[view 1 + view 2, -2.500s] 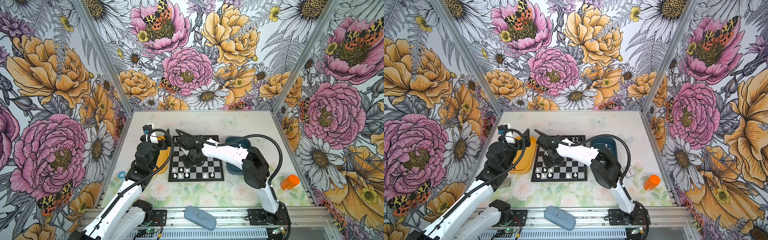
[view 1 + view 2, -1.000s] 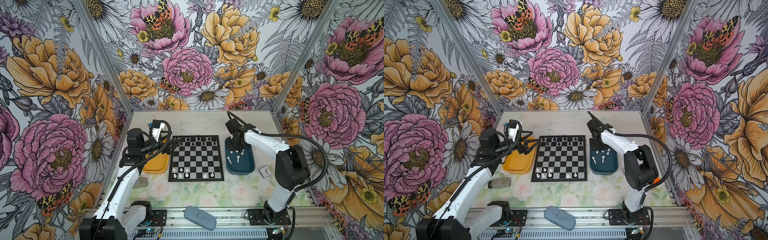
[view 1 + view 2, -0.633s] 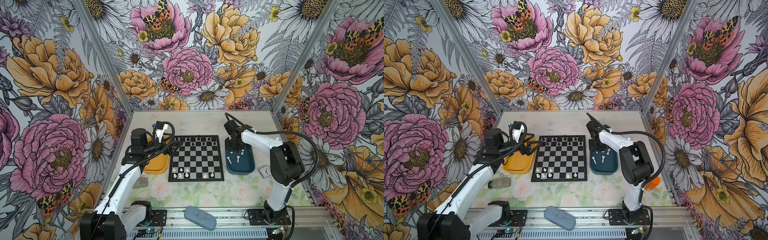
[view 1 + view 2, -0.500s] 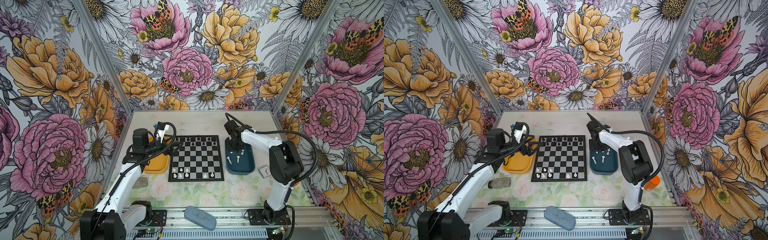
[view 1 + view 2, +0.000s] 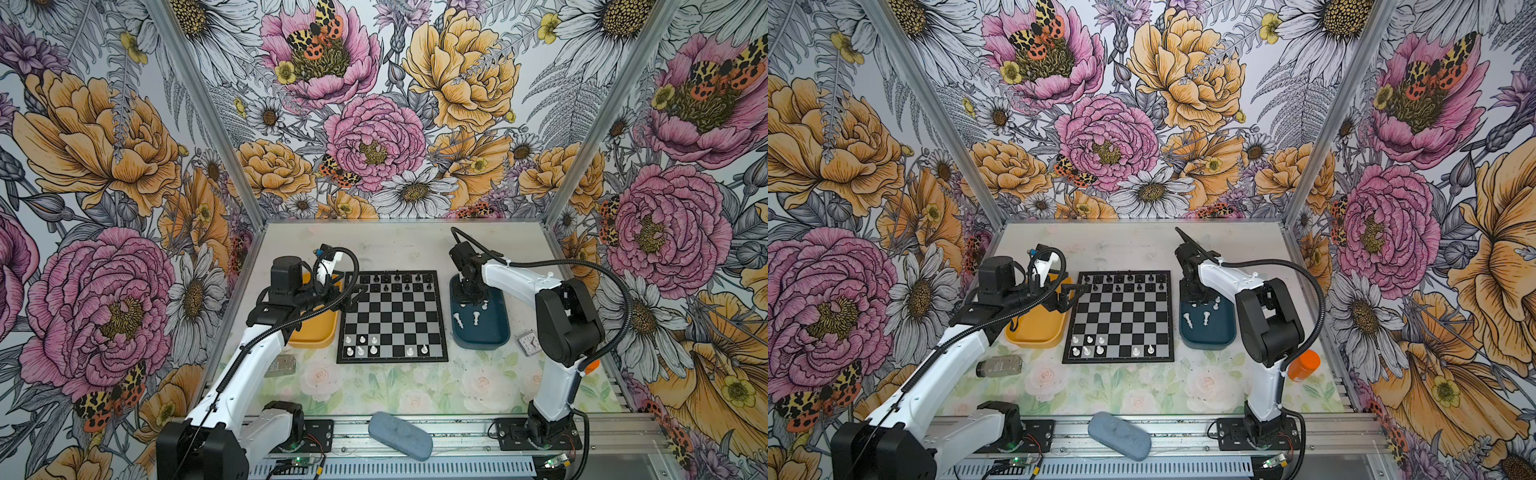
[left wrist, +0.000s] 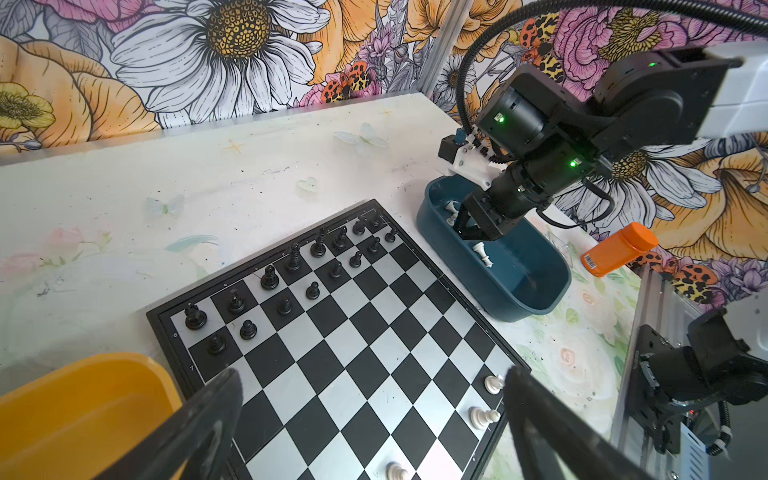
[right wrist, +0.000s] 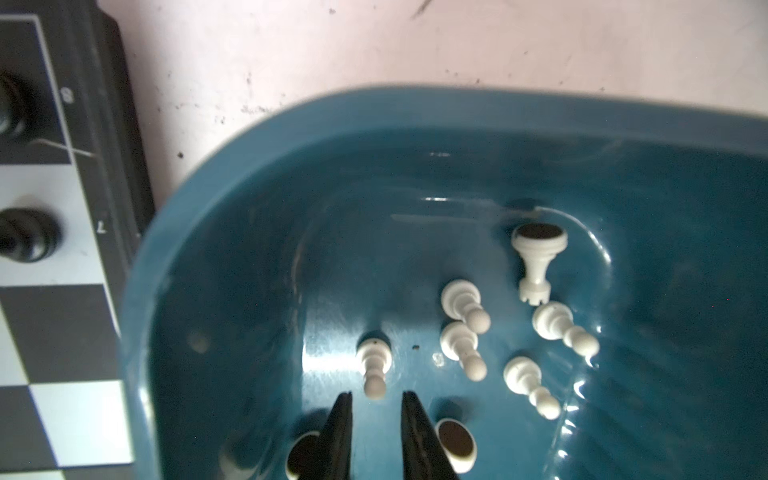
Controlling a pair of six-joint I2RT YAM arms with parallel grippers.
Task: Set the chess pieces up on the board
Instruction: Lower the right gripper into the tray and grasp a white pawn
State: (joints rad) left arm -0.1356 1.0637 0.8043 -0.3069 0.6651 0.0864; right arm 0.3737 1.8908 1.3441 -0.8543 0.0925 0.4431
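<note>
The board (image 5: 392, 316) (image 5: 1121, 320) lies mid-table, with black chessmen (image 5: 395, 280) on its far rows and several white chess pieces (image 5: 361, 351) (image 6: 482, 417) on its near rows. More white chess pieces (image 5: 476, 318) (image 7: 461, 307) lie in the blue tray (image 5: 482, 345) (image 7: 249, 166). My right gripper (image 5: 467, 299) (image 5: 1194, 299) (image 7: 377, 395) reaches down into that tray. Its jaws stand a little apart, with a fallen white pawn (image 7: 374, 363) just beyond the tips and nothing between them. My left gripper (image 5: 360, 292) (image 5: 1075, 297) (image 6: 372, 376) hovers wide open and empty over the board's far left edge.
A yellow tray (image 5: 311, 332) (image 6: 83, 415) sits left of the board, under my left arm. An orange bottle (image 5: 1304, 365) (image 6: 619, 249) and a small clock (image 5: 528, 344) are at the right. A clear bottle (image 5: 998, 365) and a grey-blue pouch (image 5: 399, 430) lie near the front.
My right arm left the board, swung to the blue tray and lowered into it, its jaws narrowing slightly. My left arm turned toward the board's far left edge, still open.
</note>
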